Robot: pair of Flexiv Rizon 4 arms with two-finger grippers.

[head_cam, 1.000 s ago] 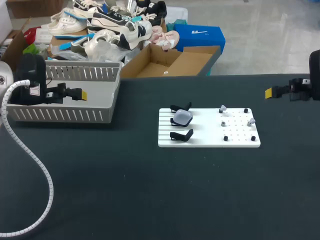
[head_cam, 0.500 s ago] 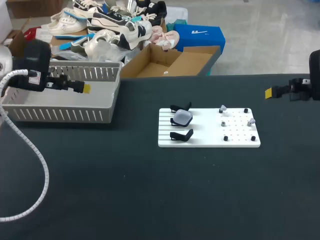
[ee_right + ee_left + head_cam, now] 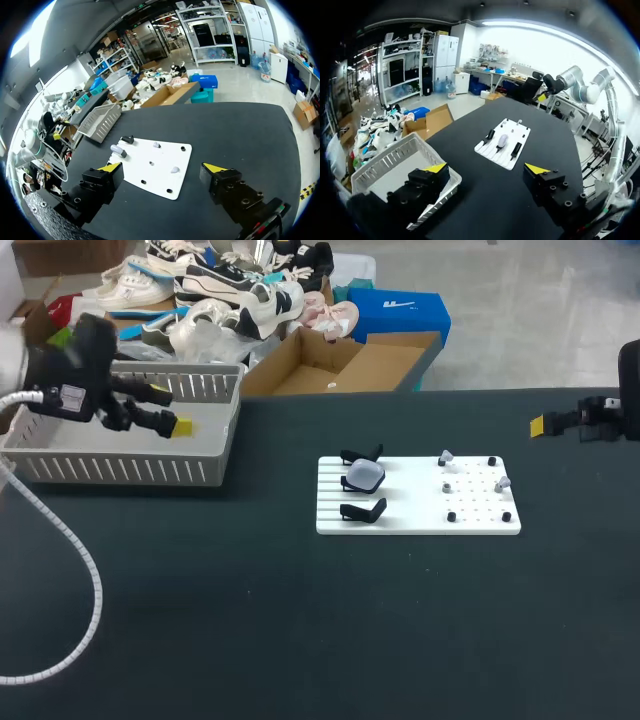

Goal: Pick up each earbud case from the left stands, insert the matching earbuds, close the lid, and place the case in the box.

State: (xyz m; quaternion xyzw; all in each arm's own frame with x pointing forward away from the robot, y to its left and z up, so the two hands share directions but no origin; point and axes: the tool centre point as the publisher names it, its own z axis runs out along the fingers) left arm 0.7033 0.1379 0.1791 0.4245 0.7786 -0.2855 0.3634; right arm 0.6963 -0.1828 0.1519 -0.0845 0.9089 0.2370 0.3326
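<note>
A white board (image 3: pixel 470 502) lies mid-table. On its left side stand black stands (image 3: pixel 364 510), and a grey earbud case (image 3: pixel 363 475) rests between them. Small grey earbuds (image 3: pixel 446 456) sit on pegs on its right side. My left gripper (image 3: pixel 170 408) hangs open and empty over the grey basket (image 3: pixel 120 471), far from the board. In the left wrist view the board (image 3: pixel 495 152) and case (image 3: pixel 502 141) lie well ahead of the left gripper (image 3: pixel 486 168). My right gripper (image 3: pixel 163 167) is open and empty at the table's right edge, with the case (image 3: pixel 118 149) ahead of it.
The grey slatted basket (image 3: pixel 375 167) stands at the table's back left. A white coiled cable (image 3: pixel 85 575) trails from my left arm over the table's left part. The dark tabletop (image 3: pixel 320 620) stretches in front of the board.
My left gripper has moved right and a little farther back above the basket and has turned, its fingers now slanted. The right arm has not moved.
</note>
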